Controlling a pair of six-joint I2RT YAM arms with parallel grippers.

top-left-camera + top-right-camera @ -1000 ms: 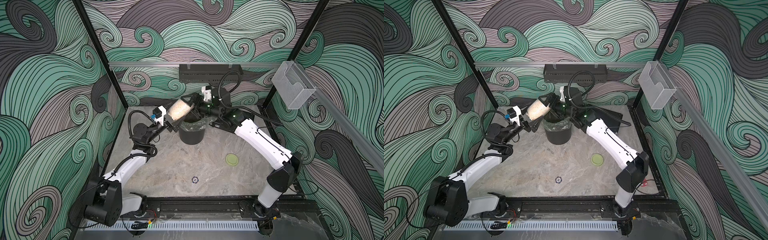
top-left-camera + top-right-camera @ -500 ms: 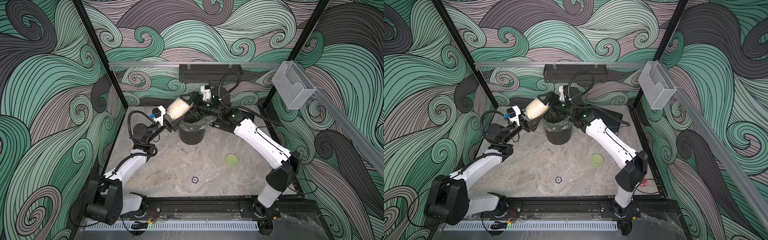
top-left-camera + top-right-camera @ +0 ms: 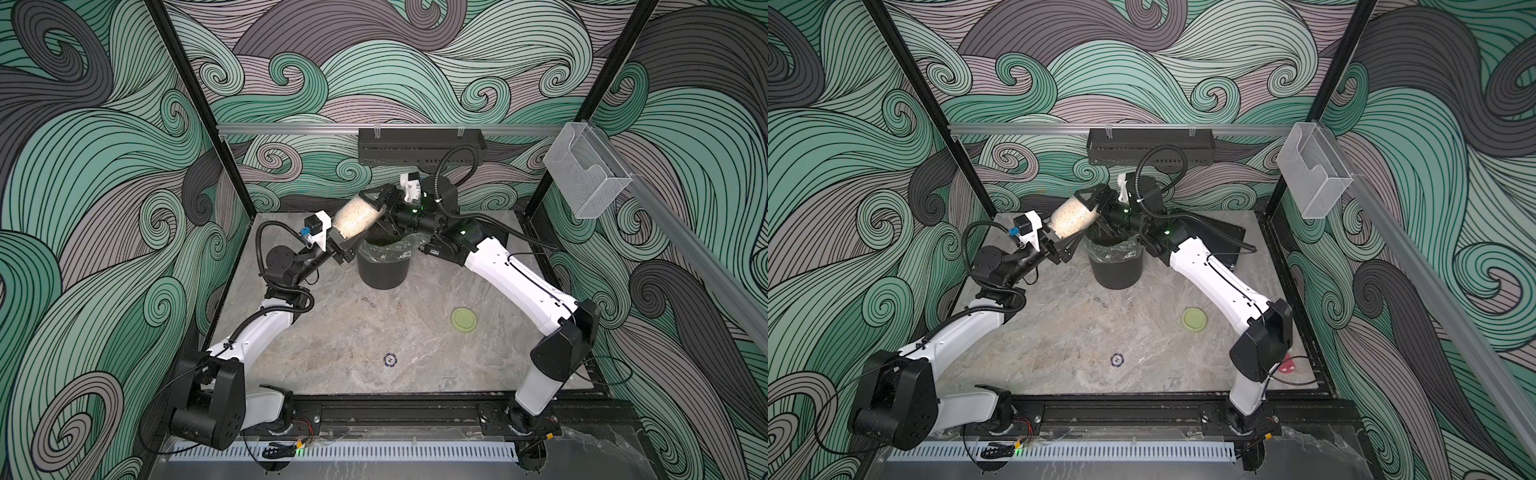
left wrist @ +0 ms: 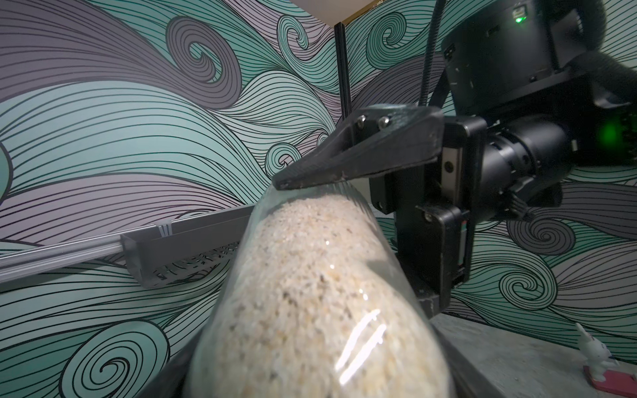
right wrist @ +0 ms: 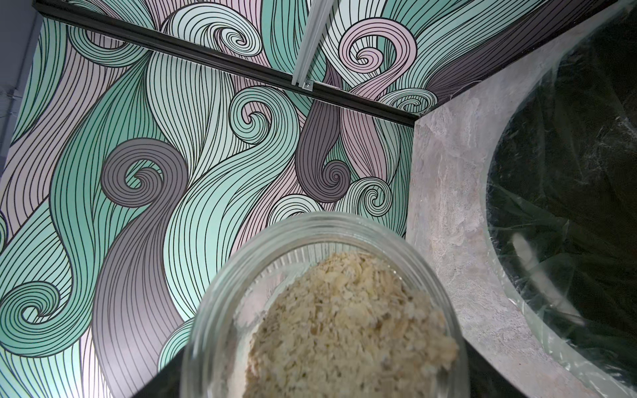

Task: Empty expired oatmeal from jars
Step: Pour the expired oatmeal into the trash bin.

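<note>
The clear glass jar (image 3: 357,216) (image 3: 1071,218), full of pale oatmeal (image 5: 344,327), hangs tilted above the left rim of the black bin (image 3: 382,266) (image 3: 1117,270). Its open mouth is the raised end and its base the low end. My left gripper (image 3: 347,243) (image 3: 1061,245) is shut on the base end. The jar (image 4: 310,293) fills the left wrist view. My right gripper (image 3: 380,199) (image 3: 1094,199) is shut on the mouth end, with one of its fingers (image 4: 344,162) pressed on the glass. The yellow-green lid (image 3: 464,319) lies on the table.
The bin is lined with clear plastic, whose rim (image 5: 496,262) shows beside the jar mouth. A black tray (image 3: 419,145) hangs on the back rail and a clear holder (image 3: 582,178) on the right rail. A small round marker (image 3: 390,359) lies near the front.
The left gripper's jaws have closed in on the jar's low end. The jar and both arms have hardly moved.
</note>
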